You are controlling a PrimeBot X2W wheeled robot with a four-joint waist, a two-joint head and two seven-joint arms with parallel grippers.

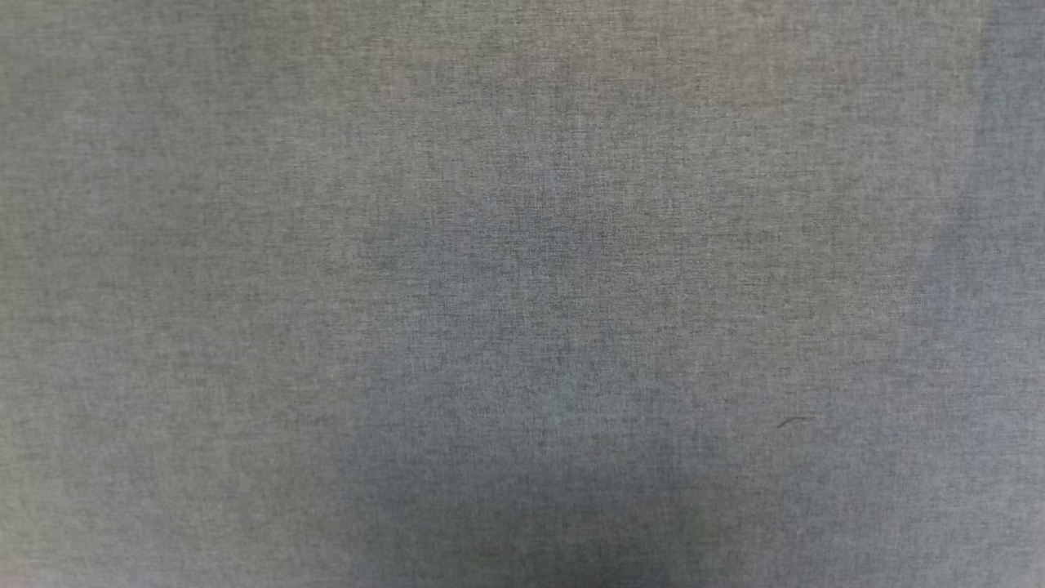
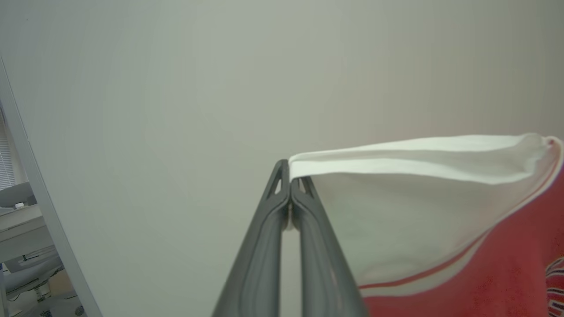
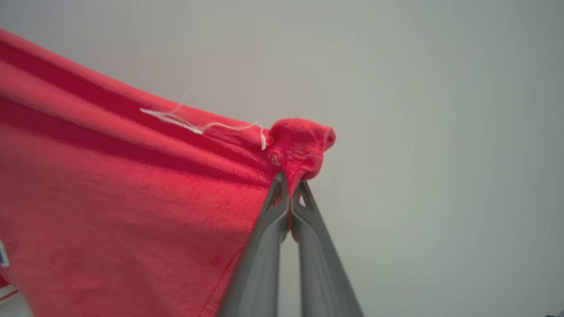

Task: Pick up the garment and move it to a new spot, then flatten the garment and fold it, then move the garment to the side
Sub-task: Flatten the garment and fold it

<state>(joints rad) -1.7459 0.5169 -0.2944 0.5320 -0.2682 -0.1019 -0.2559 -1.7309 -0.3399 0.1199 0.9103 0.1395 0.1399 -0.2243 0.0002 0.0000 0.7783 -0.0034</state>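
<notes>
The garment (image 2: 506,251) is a red T-shirt with a white sleeve (image 2: 418,163) and red-and-white trim. In the left wrist view my left gripper (image 2: 290,176) is shut on the hem of the white sleeve, which stretches off to the right. In the right wrist view my right gripper (image 3: 291,185) is shut on a bunched red corner of the garment (image 3: 110,198), and the cloth hangs taut to the left. A loose white thread (image 3: 194,125) lies along that red edge.
A grey woven surface (image 1: 522,294) with soft shadows spans the head view. A plain pale surface lies behind both grippers. A pale frame edge (image 2: 39,198) and office furniture (image 2: 22,246) show at the far left of the left wrist view.
</notes>
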